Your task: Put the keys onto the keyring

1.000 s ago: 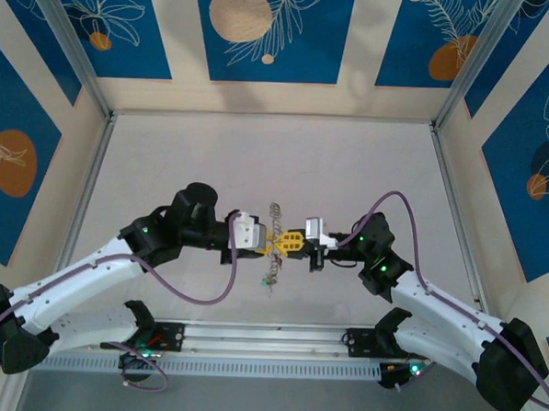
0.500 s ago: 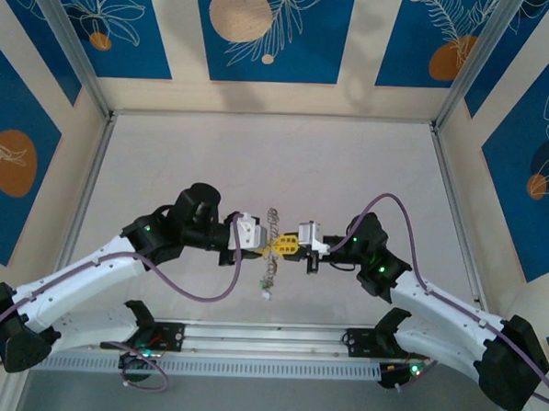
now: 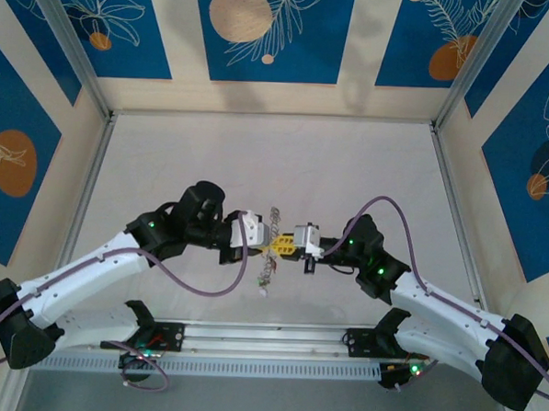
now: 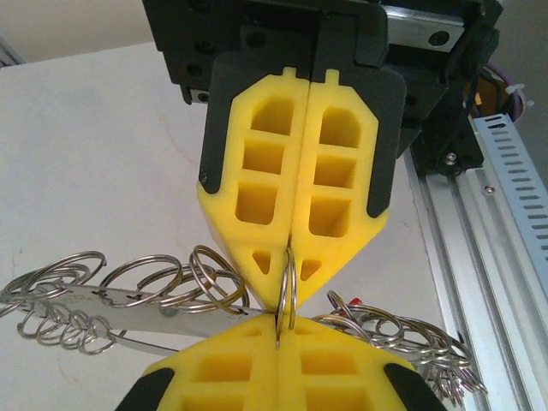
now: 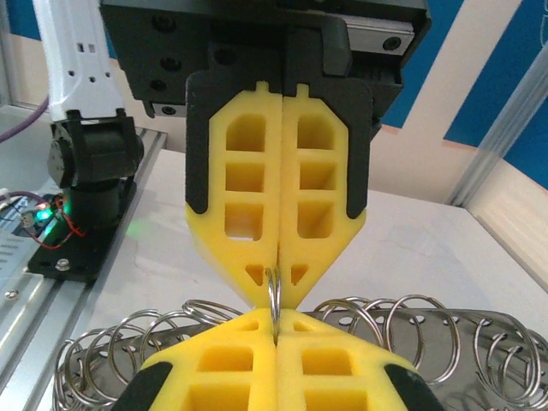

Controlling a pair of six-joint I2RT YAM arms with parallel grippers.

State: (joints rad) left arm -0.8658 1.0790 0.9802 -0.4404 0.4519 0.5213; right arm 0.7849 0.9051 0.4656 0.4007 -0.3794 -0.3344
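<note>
My left gripper [image 3: 269,245] and right gripper [image 3: 289,246] meet tip to tip above the middle of the table. Both are shut on one thin grey metal ring, the keyring [image 4: 288,282], seen edge-on; most of it is hidden inside the jaws. In the left wrist view my left gripper [image 4: 278,324] is at the bottom and the right gripper [image 4: 291,261] faces it from above. In the right wrist view the keyring [image 5: 274,295] bridges my right gripper [image 5: 276,324] and the left gripper [image 5: 279,276]. The keys are hidden, apart from a red speck [image 4: 353,306] among loose rings.
A flat metal strip [image 4: 94,300] threaded with several silvery split rings [image 5: 411,330] runs under the grippers and hangs across them in the top view [image 3: 269,277]. An aluminium rail [image 4: 479,223] lines the near table edge. Patterned walls enclose the table [image 3: 166,163].
The right gripper has moved down slightly, and its yellow tips still meet the left gripper's. The left gripper has closed, and the hanging strip of rings has shifted slightly.
</note>
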